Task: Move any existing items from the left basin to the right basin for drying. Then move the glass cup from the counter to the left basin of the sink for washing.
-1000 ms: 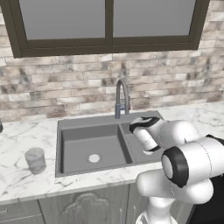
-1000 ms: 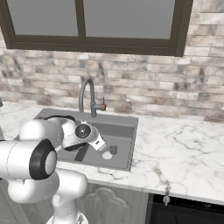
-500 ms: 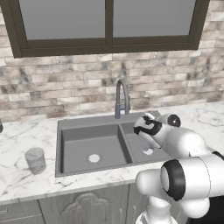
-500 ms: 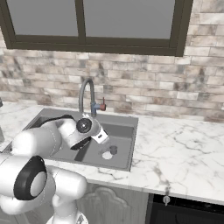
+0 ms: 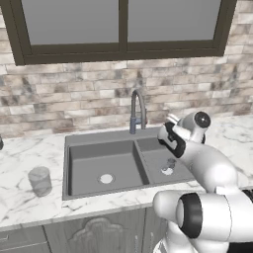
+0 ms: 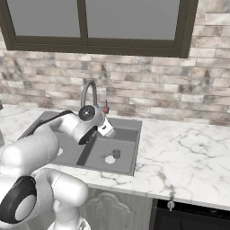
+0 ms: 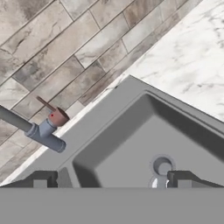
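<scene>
Status check, sink job. The tiny glass [image 5: 170,163] stands in the right basin [image 5: 159,159], touching or just beside the pale drain there; in the right base view it sits near the middle of that basin's floor [image 6: 116,154], and in the hand view it lies low at about 5 o'clock [image 7: 162,167]. The left basin [image 5: 86,168] holds nothing but its own drain. Judgement: the first half of the task looks done.

The glass cup [image 5: 40,181] stands upright on the counter [image 5: 20,197], at roughly 9 o'clock from the sink [image 5: 101,137] and well apart from the arm. It is untouched, so the second half is all left: reach it, grasp it, carry it to the left basin.

The gripper [image 5: 171,118] hangs above the back rim of the right basin, at about 3 o'clock from the tap [image 5: 138,110]. Its jaws are spread wide; the two finger tips [image 7: 183,180] rise far apart at the bottom of the hand view, with the tiny glass seen beyond them, not between them. The gripper holds nothing and touches nothing. The hand camera looks down into the right basin, with the tap's base at 9 o'clock.
</scene>
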